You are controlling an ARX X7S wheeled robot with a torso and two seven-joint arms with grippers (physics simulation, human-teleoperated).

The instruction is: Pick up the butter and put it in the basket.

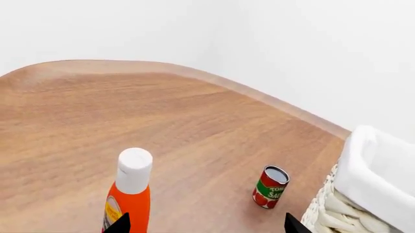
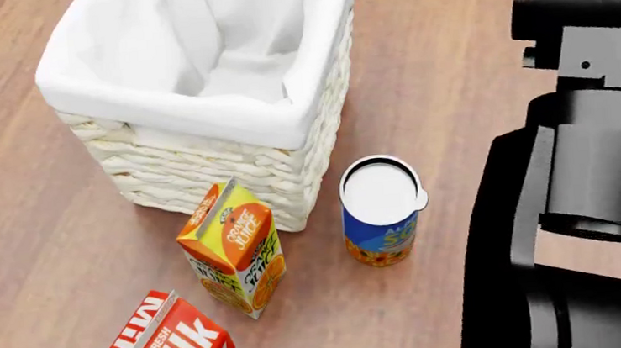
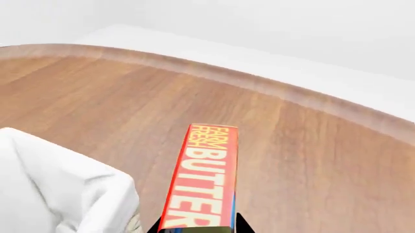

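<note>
While the butter point(image 3: 202, 179) is held in the right gripper point(image 3: 198, 228), with the jaws closed on its near end and the box projecting forward above the surface point(image 3: 311, 155), the step in hand is judged to be the carry to the basket point(image 2: 208, 90). To do it well, bring the box fully over the basket opening before letting go; in the right wrist view the cloth-lined rim point(image 3: 58, 179) lies just beside and below the box, not yet under it. Keep the box above the rim during the traverse so that it does not catch the folded cloth, and release low inside the lining.

The right arm point(image 2: 579, 159) occupies the right side of the head view, raised near the basket's side; its jaws are not visible there. The left gripper point(image 1: 206, 224) shows only two fingertips set well apart, holding nothing, pointed at a white-capped orange bottle point(image 1: 129, 191) and a tomato sauce can point(image 1: 270, 187).
</note>
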